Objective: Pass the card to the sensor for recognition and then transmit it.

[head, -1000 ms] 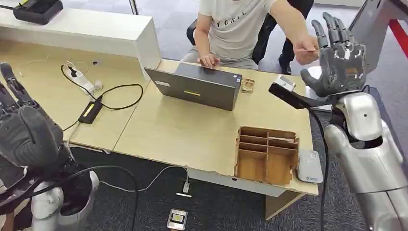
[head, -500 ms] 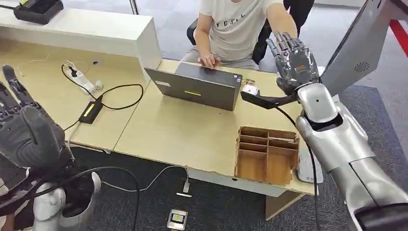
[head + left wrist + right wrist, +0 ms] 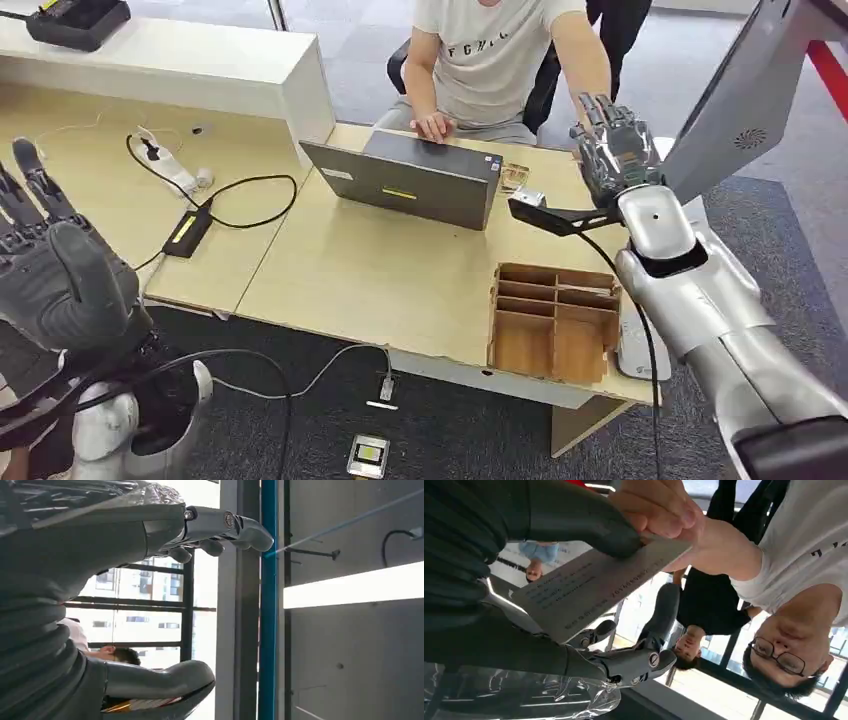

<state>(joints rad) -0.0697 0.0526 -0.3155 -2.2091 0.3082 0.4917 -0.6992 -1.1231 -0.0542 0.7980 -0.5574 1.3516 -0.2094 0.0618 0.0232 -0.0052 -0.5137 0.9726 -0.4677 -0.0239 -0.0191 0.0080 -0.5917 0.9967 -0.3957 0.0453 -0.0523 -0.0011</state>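
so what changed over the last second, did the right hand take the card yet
The right hand swung from high at the right, where the person held out the card, in and down over the far right corner of the wooden desk. The grey printed card now lies between its thumb and fingers, with the person's hand also pinching it. The left hand, grey laptop and wooden compartment tray stayed put.

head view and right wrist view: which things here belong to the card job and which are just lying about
Job:
card, between the right hand thumb and fingers
person's hand, also on the card
white device at the desk edge, possibly the sensor

Lying about:
laptop
wooden organiser
power strip
black adapter
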